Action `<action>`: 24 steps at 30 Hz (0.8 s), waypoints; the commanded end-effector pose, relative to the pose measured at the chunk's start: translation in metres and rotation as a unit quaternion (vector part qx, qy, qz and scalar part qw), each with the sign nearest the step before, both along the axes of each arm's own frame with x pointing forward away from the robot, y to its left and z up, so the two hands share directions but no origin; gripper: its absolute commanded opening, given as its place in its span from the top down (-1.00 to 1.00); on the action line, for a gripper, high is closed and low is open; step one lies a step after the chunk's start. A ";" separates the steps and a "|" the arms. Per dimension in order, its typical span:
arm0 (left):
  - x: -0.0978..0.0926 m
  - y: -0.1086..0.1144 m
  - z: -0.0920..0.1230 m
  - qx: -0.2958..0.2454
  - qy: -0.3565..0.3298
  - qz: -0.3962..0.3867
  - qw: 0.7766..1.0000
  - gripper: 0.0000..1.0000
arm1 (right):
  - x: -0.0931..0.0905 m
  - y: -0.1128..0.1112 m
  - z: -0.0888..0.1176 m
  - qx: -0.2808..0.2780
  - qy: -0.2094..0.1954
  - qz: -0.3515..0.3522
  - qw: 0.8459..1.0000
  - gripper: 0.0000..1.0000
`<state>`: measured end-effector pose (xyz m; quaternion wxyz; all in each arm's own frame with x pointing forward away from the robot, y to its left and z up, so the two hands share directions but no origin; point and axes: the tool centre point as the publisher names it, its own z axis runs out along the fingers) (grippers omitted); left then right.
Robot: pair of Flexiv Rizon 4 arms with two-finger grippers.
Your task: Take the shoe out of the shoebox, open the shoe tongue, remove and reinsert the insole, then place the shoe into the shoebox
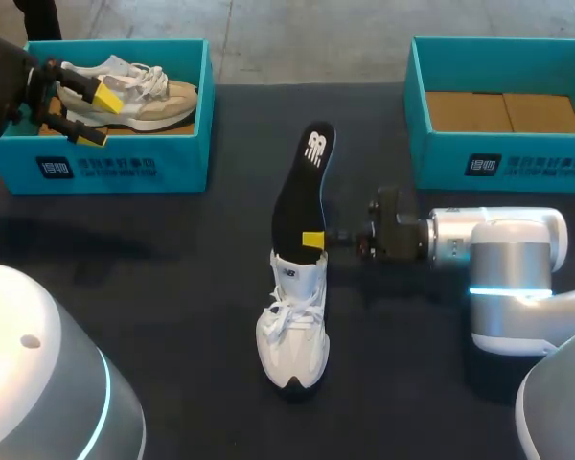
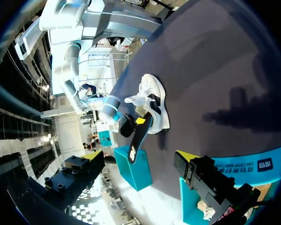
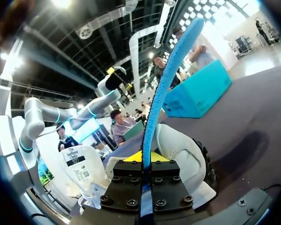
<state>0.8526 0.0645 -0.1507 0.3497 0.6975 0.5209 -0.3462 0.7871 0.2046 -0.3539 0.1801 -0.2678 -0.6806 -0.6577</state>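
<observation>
Your right pincer (image 1: 313, 239) is clamped on the insole (image 1: 302, 187) right at the collar of the white shoe (image 1: 292, 326), which stands mid-bench (image 1: 172, 287). The insole's end dips into the shoe's opening, probably so it can slide along the footbed. Your left pincer (image 1: 98, 115) hangs spread wide, well away from the shoe, over the left shoebox (image 1: 115, 168), out of the way.

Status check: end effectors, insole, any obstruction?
Right end effector shut on insole, its end at white shoe opening. Left end effector open over second shoe in left shoebox. Nothing in the way.
</observation>
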 end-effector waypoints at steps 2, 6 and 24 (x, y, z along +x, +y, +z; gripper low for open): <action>0.000 0.000 -0.001 0.000 -0.001 0.000 1.000 -1.00 | -0.004 0.005 -0.012 -0.004 0.011 0.007 1.000 1.00; 0.000 0.000 -0.001 0.000 -0.001 0.000 1.000 -1.00 | -0.009 0.005 -0.018 -0.003 0.017 0.007 1.000 1.00; 0.000 0.000 -0.001 0.000 -0.001 0.000 1.000 -1.00 | -0.034 0.014 -0.019 -0.022 0.046 0.031 0.998 1.00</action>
